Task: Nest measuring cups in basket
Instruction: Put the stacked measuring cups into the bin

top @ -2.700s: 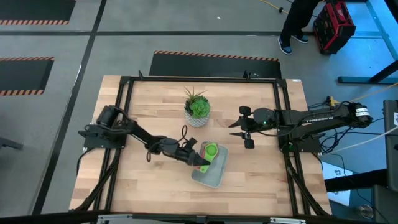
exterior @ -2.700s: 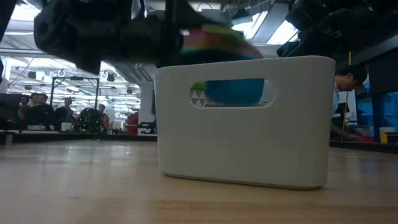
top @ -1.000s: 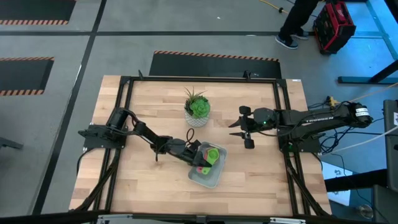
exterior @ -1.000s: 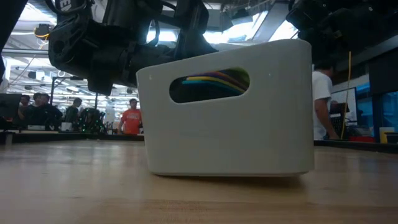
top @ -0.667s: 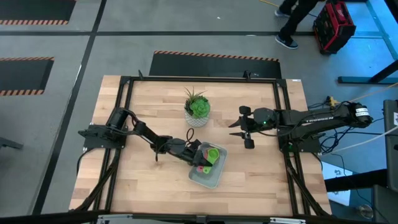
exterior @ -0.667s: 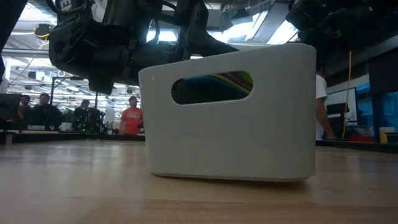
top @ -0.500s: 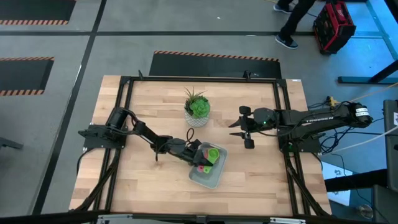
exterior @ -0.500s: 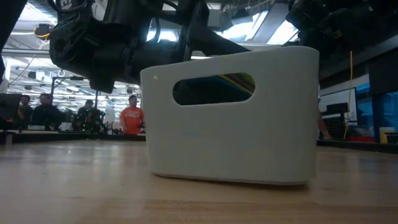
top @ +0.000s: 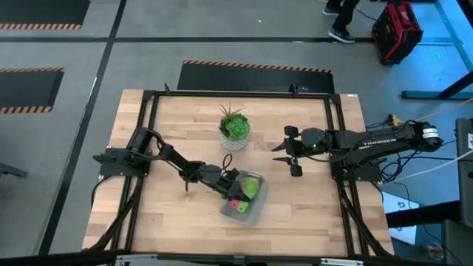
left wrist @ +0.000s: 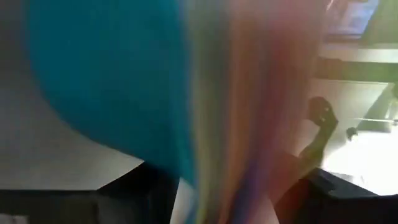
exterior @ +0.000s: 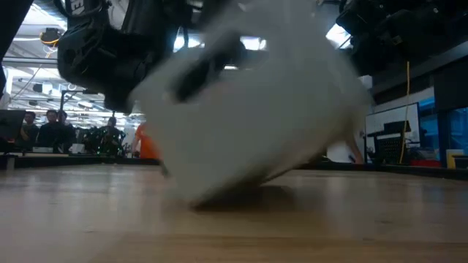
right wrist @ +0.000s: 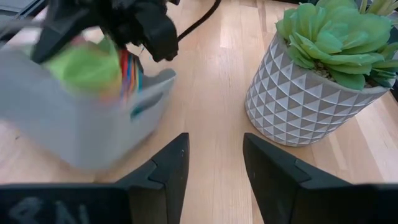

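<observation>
The pale grey-blue shallow plastic basket (top: 243,199) had slid and swung a little toward the near edge of the wooden table (top: 295,214) compared with half a second before, and in the low view it showed as a tilted blur, apparently rocked up on one edge. The nested plastic measuring cups (top: 247,189), green on top with pink beside it, sat inside it, so the nesting looked done and the jolt likely came from the left gripper (top: 230,186) letting go or catching the wall. That gripper reached down over the basket's left rim, its arm stretched low across the table; how wide its fingers stood could not be told. The right gripper (right wrist: 214,163) hovered well apart, beside the white patterned pot of green succulent (top: 235,131), fingers parted and empty.
</observation>
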You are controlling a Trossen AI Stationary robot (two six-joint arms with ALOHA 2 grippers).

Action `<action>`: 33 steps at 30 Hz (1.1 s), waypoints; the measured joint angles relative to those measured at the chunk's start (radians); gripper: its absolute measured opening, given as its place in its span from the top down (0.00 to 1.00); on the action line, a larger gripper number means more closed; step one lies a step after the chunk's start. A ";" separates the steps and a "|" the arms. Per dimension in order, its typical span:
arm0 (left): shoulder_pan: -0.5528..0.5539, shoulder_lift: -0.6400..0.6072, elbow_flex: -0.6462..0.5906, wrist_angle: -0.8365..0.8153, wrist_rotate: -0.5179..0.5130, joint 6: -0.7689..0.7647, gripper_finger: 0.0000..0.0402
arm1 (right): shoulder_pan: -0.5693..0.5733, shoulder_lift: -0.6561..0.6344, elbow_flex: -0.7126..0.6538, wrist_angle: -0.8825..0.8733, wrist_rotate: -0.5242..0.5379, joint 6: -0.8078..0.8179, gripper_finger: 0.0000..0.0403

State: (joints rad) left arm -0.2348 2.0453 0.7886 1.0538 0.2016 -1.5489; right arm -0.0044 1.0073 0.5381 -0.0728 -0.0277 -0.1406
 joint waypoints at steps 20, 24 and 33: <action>0.000 0.003 -0.002 -0.019 -0.005 0.013 0.48 | 0.000 0.000 0.000 0.001 0.000 -0.013 0.61; 0.000 0.002 -0.002 -0.018 -0.005 0.013 0.48 | 0.003 0.000 0.000 0.018 -0.051 -0.074 0.61; 0.000 0.001 -0.002 -0.017 -0.005 0.007 0.48 | 0.006 0.001 0.000 0.083 -0.321 -0.075 0.61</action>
State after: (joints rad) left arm -0.2348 2.0468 0.7868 1.0367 0.1967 -1.5421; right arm 0.0019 1.0080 0.5381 0.0102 -0.3487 -0.2160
